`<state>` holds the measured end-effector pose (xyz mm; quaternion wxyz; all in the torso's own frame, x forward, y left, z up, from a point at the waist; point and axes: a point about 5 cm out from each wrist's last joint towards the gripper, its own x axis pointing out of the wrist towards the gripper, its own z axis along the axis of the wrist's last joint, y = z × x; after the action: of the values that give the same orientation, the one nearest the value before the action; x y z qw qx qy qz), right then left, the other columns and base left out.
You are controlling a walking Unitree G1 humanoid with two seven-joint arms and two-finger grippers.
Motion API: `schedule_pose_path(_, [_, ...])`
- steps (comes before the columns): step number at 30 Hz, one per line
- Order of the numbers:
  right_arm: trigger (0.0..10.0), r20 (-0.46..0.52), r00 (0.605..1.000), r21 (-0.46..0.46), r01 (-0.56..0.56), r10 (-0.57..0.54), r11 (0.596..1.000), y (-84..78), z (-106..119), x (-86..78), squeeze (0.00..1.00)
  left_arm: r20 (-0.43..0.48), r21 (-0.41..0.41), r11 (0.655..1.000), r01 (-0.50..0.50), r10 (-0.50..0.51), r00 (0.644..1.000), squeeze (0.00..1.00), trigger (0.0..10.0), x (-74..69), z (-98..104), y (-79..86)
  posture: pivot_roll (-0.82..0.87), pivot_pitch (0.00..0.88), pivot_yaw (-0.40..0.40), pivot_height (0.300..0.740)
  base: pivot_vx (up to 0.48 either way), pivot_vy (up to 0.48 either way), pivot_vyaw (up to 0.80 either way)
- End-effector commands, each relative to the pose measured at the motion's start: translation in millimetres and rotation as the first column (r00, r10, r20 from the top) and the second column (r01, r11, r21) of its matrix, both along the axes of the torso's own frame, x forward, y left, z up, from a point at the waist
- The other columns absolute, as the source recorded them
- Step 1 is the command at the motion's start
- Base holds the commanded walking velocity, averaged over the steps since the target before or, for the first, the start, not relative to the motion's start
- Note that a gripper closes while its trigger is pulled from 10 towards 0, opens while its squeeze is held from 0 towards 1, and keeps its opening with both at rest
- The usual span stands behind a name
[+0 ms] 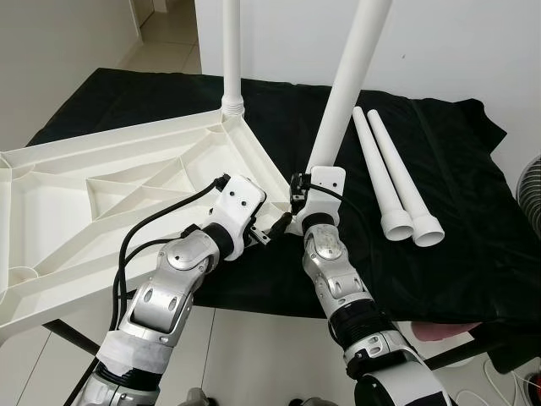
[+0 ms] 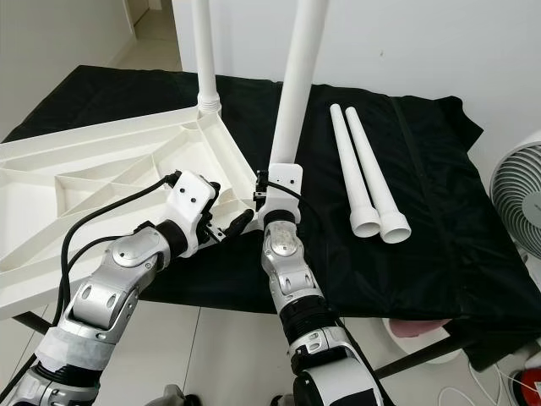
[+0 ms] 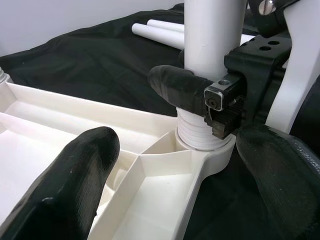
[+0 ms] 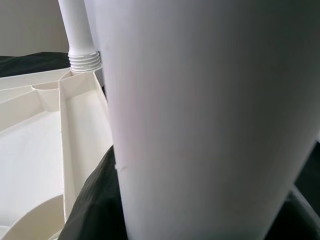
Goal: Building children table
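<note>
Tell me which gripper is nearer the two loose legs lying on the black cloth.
Right. The right gripper, clamped on the leg it stands in the tabletop's corner, is beside the two loose legs. The left gripper is farther, on that corner's other side.

A black cloth drapes the work surface, falling in folds at its right edge; a white electric fan stands just beside it, above cables trailing on the pale tiled floor, white wall behind
</note>
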<state>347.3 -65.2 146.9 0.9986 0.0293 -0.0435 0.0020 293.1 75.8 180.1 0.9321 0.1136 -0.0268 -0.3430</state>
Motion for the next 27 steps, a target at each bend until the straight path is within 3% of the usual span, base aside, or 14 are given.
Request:
schedule_pose_path(1, [10.0,-0.154,0.987,0.014,0.046,-0.044,0.999,2.6,-36,-12.4,0.00,0.011,0.009,1.000,-0.018,0.018,1.000,0.00,10.0,-0.9,1,-1.6,-0.05,0.077,0.001,0.740,0.000,0.000,0.00])
schedule_pose_path(18, [10.0,-0.079,0.997,-0.014,0.010,-0.011,1.000,5.2,-24,-10.4,0.00,0.009,0.008,1.000,-0.030,0.030,1.000,0.00,10.0,-0.8,1,0.9,-0.05,0.085,0.001,0.740,0.000,0.000,0.00])
schedule_pose_path(23, [10.0,0.029,0.999,-0.030,0.016,-0.015,0.999,-3.2,1,-3.6,0.00,0.013,0.009,0.999,-0.034,0.034,0.999,0.00,10.0,0.4,2,1.6,-0.05,0.087,0.004,0.740,0.000,0.000,0.00])
schedule_pose_path(27, [10.0,0.170,0.985,-0.036,-0.030,0.036,0.999,-3.1,41,-2.4,0.00,0.011,0.008,0.999,-0.032,0.031,0.999,0.00,10.0,1.2,2,1.5,-0.06,0.087,0.008,0.740,0.000,0.000,0.00])
